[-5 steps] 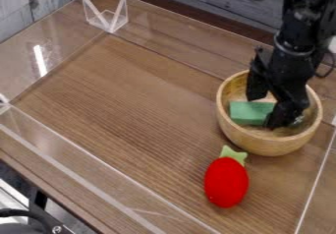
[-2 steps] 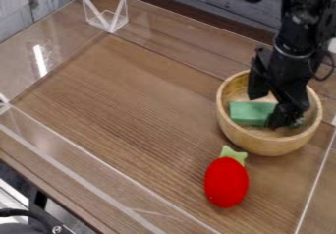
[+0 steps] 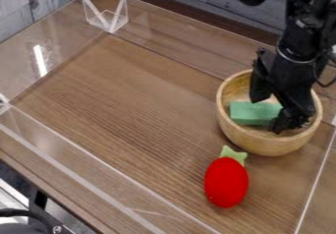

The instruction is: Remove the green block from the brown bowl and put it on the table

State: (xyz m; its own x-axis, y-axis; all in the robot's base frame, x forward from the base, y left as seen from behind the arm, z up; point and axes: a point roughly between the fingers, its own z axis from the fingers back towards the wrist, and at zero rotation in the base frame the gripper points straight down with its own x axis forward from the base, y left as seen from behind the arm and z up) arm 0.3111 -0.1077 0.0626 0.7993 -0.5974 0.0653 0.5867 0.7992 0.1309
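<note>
Bowl (image 3: pixel 269 127) of light-brown wood sits on the desk (image 3: pixel 132 110) as the landmark. Inside it lies the green block (image 3: pixel 252 111), on the left half of its floor. Directly over the bowl hangs the black hand (image 3: pixel 284 108), pointing down, its fingers spread wide and grasping nothing. Just in front of the bowl, a red strawberry toy (image 3: pixel 227 178) rests.

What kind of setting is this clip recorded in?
Probably a lab test bench: a dark wood-grain tabletop fenced by low clear acrylic walls, with a red strawberry-shaped toy and a round light-brown wooden bowl as props.
</note>
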